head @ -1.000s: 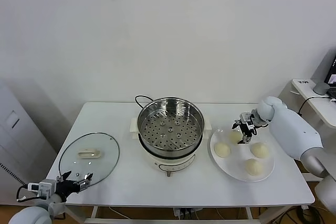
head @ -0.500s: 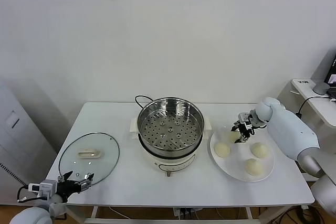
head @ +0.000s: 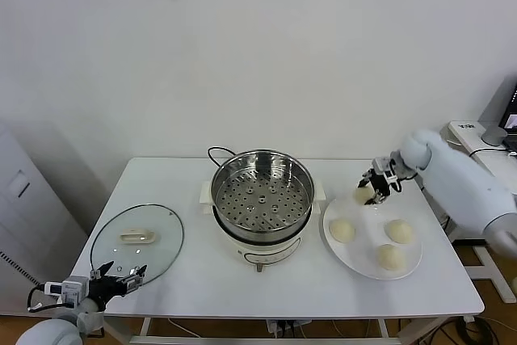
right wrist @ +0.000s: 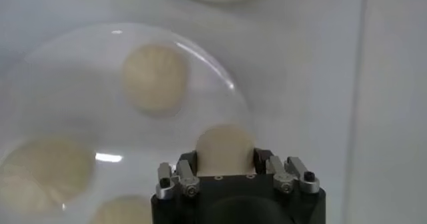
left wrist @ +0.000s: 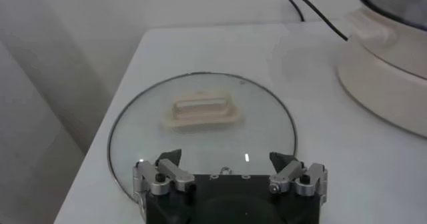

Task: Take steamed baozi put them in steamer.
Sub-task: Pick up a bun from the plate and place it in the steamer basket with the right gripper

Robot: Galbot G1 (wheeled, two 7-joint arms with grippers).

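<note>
My right gripper (head: 375, 189) is shut on one cream-white baozi (head: 363, 194) and holds it just above the far left rim of the white plate (head: 361, 258). In the right wrist view the held baozi (right wrist: 225, 147) sits between the fingers (right wrist: 189, 163). Three more baozi (head: 342, 230) (head: 398, 231) (head: 391, 257) lie on the plate. The steel steamer (head: 262, 190) stands empty on its white cooker base at the table's middle, to the left of the held baozi. My left gripper (head: 114, 277) is open and empty at the table's front left corner.
The round glass lid (head: 137, 236) with a white handle lies flat at the left, just beyond my left gripper (left wrist: 225, 162); it is in the middle of the left wrist view (left wrist: 200, 122). A black cord (head: 216, 152) runs behind the steamer. A side desk stands beyond the table's right end.
My right gripper has risen off the plate with one baozi in it. The left arm has barely moved.
</note>
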